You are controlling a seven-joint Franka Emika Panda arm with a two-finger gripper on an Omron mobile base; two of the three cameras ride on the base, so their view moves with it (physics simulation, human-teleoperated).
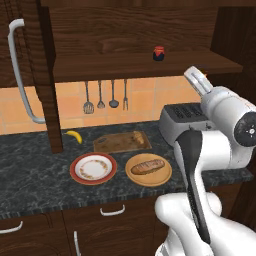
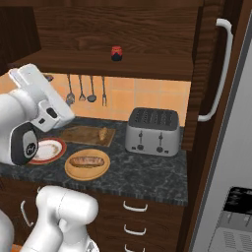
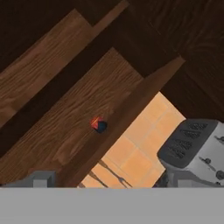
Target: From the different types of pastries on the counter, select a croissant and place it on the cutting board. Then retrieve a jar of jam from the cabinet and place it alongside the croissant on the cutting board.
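- Cabinet (image 1: 125, 30): dark wood grain, a thick shelf, and a long curved grey handle (image 1: 20, 75) on its open door.
- Jam jar (image 1: 158, 53): squat, dark, red-lidded, upright on the shelf.
- Board (image 1: 117, 143): flat grained wood on the speckled counter (image 1: 35, 175); the flaky croissant (image 1: 138, 138) lies at its right end.
- A smooth brown loaf (image 1: 147, 166) sits on a round tan plate (image 1: 148, 177).
- Gripper (image 3: 109, 186): well short of the jar, which sits ahead in the hand view; fingers (image 3: 41, 179) stand spread wide, holding nothing.
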